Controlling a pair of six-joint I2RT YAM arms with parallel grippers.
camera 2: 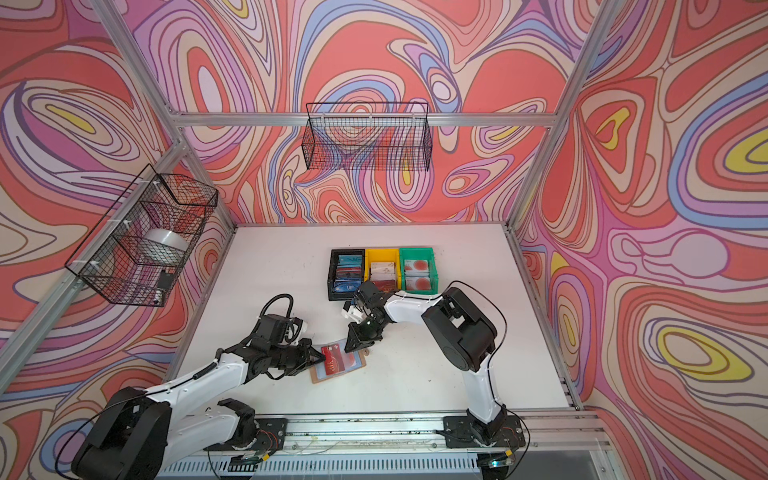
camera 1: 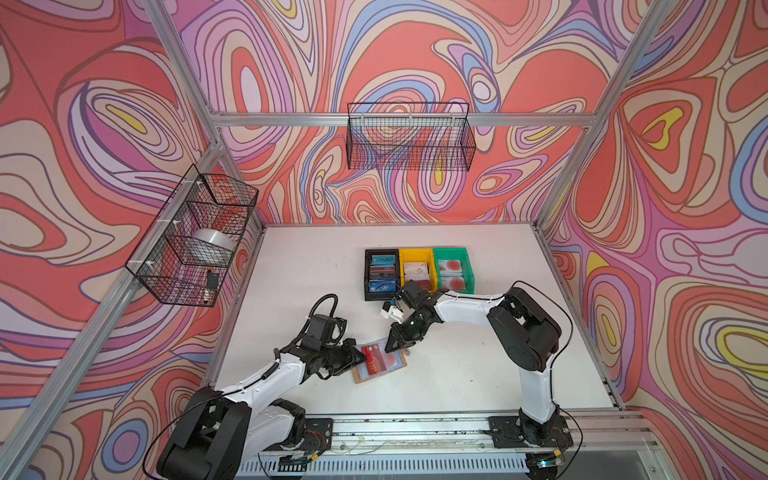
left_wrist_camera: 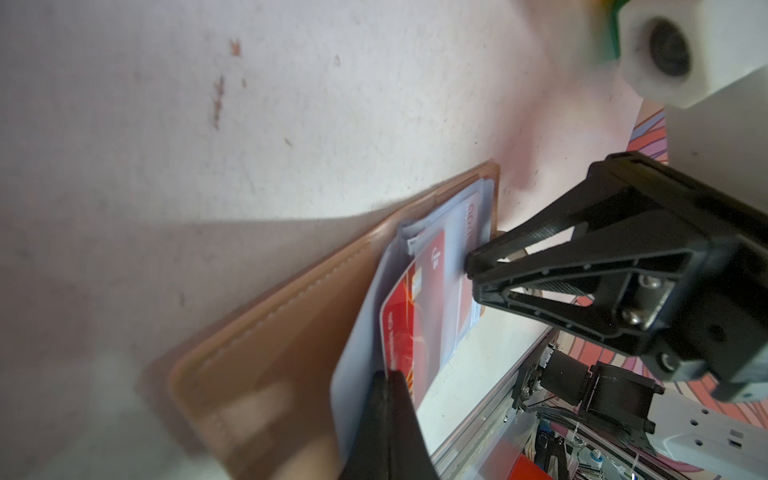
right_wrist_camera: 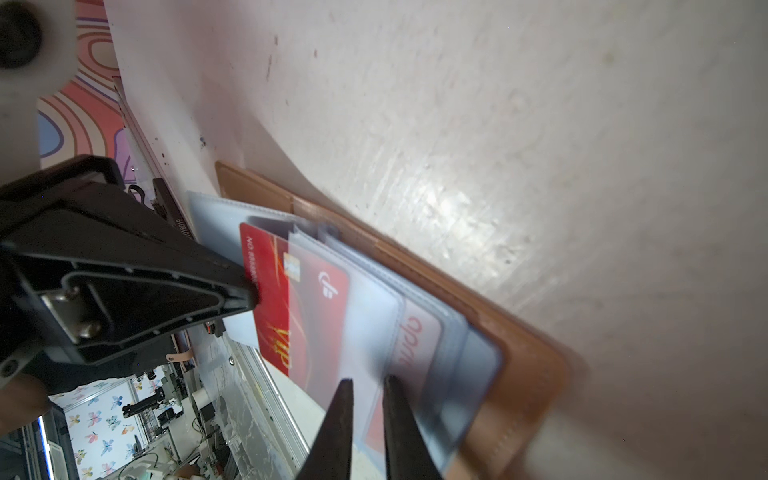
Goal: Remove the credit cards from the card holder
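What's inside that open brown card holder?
Its clear sleeves hold a red VIP card, half out and pinched by the left end effector, and a pale card with red lettering. Overlapping sleeves beneath hide any further cards.

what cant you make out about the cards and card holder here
- Rear cards: right wrist view, cloudy sleeve pages of the card holder veil their faces.
- Red card number: same view, too small, blurred.
- Red card's pinched edge: left wrist view, behind the left gripper.
- Bin cards: both top views, too small to read.
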